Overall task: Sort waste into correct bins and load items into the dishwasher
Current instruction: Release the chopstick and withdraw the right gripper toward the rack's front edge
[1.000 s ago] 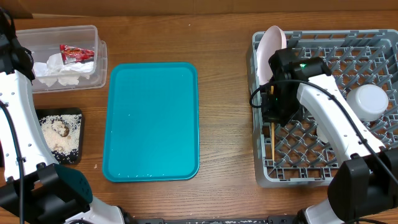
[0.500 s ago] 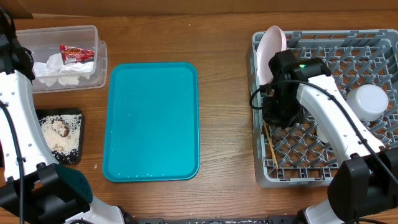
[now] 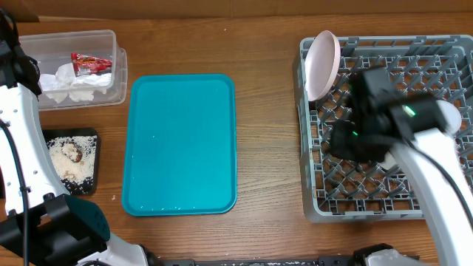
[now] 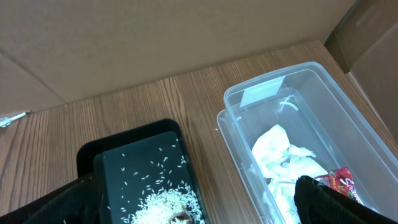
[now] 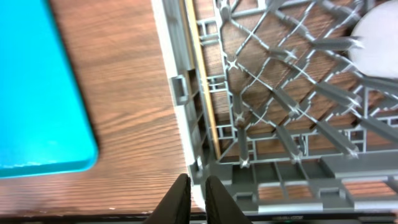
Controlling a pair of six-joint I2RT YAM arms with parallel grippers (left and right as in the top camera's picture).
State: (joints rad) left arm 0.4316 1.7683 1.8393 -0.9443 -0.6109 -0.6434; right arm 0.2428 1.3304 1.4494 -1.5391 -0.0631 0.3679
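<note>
The grey dish rack (image 3: 443,59) stands at the right with the pale pink plate (image 3: 323,65) upright in its back left corner. A white cup (image 3: 446,118) is partly hidden by my blurred right arm (image 3: 377,125). My right gripper (image 5: 198,202) is shut and empty, high above the rack's front left corner (image 5: 186,93). The clear tub (image 3: 74,35) holds the white napkin (image 3: 70,83) and the red wrapper (image 3: 90,63). The black tray (image 3: 52,137) holds rice scraps (image 3: 70,157). My left gripper (image 4: 199,214) is open above the black tray (image 4: 124,155) and the tub (image 4: 249,99).
The teal serving tray (image 3: 182,144) lies between the bins and the rack, and its corner shows in the right wrist view (image 5: 37,81). A thin wooden stick (image 5: 202,81) lies inside the rack along its left wall. Cardboard stands behind the table.
My right arm has risen and swung right, away from the rack's left wall. The wooden stick tipped over and now lies along that wall. The left arm has not moved.
</note>
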